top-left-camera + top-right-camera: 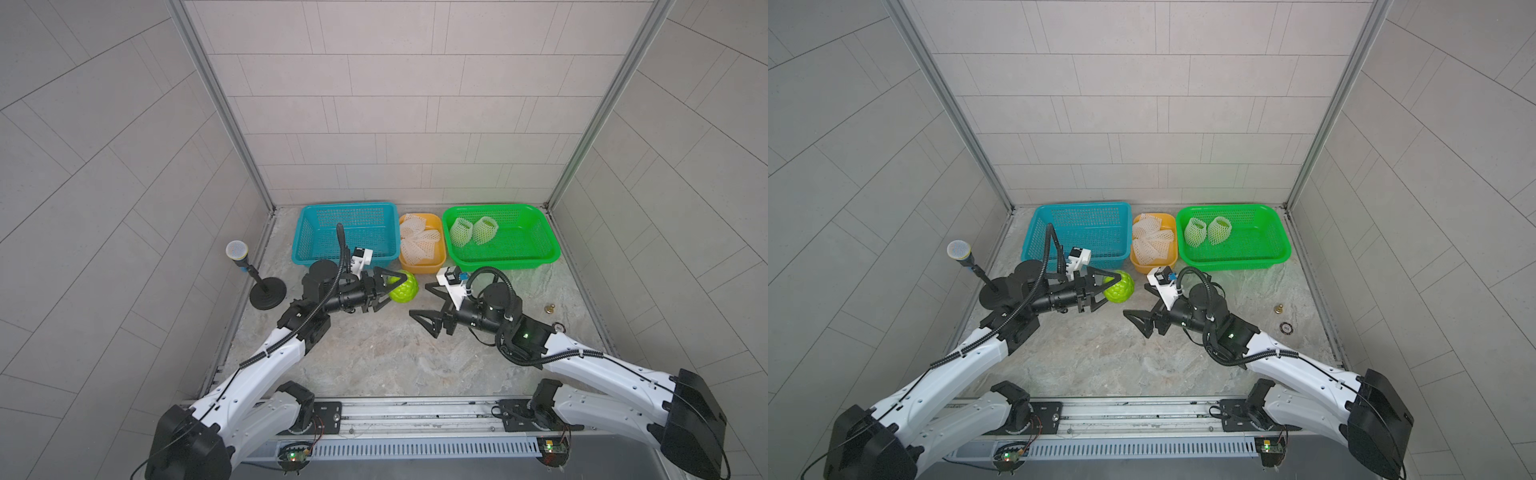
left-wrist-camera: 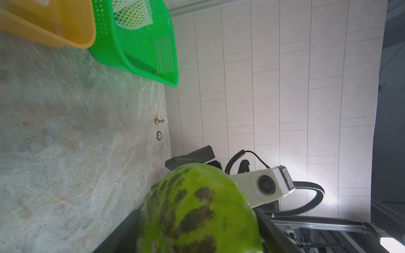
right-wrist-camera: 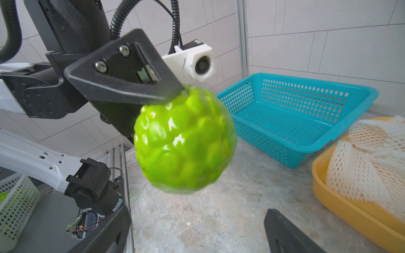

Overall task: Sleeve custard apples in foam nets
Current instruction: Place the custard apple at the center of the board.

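A bare bright green custard apple (image 1: 405, 287) (image 1: 1120, 286) is held just above the stone table in front of the baskets, and my left gripper (image 1: 394, 290) (image 1: 1111, 291) is shut on it. It shows partly at the bottom of the left wrist view as custard apple (image 2: 197, 210) and shows whole in the right wrist view as custard apple (image 3: 184, 142). My right gripper (image 1: 419, 300) (image 3: 197, 236) stands open and holds nothing, a short way right of the fruit. Loose white foam nets (image 1: 417, 241) (image 3: 363, 162) lie in the orange tray (image 1: 422, 268). Two netted custard apples (image 1: 461, 230) (image 1: 485, 230) sit in the green basket (image 1: 505, 261).
A blue basket (image 1: 345, 207) stands at the back left with nothing in it. A microphone on a black stand (image 1: 266, 293) is at the table's left edge. A small brass knob (image 1: 550, 308) and a round disc (image 1: 559, 327) lie on the right. Tiled walls close in three sides.
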Tool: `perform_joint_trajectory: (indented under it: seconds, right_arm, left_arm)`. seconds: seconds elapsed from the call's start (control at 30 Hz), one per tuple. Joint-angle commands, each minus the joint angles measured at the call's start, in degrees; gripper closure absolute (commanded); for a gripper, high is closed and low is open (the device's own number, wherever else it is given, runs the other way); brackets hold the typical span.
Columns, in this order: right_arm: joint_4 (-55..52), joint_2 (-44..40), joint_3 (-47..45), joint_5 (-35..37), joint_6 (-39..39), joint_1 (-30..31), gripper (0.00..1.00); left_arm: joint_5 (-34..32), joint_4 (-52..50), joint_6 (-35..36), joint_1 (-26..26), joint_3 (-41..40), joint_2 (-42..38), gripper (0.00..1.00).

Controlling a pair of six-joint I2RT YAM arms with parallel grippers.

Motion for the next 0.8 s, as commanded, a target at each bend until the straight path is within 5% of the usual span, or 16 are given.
perform_joint_trajectory:
  seconds: [0.0, 0.43, 0.77]
  right_arm:
    - [3.4, -0.1, 3.2, -1.5, -1.1, 0.5, 0.00]
    - [3.0, 2.5, 4.9, -3.9, -1.3, 1.4, 0.00]
    - [0.7, 3.7, 6.0, -5.5, -1.7, 1.4, 0.19]
  left_arm:
    - [1.1, 2.1, 0.5, -1.1, -0.7, -1.2, 0.33]
    - [-0.4, 6.8, -0.9, -5.3, -0.1, 0.7, 0.33]
    - [-0.7, 9.0, -1.6, -6.3, -0.3, 1.0, 0.32]
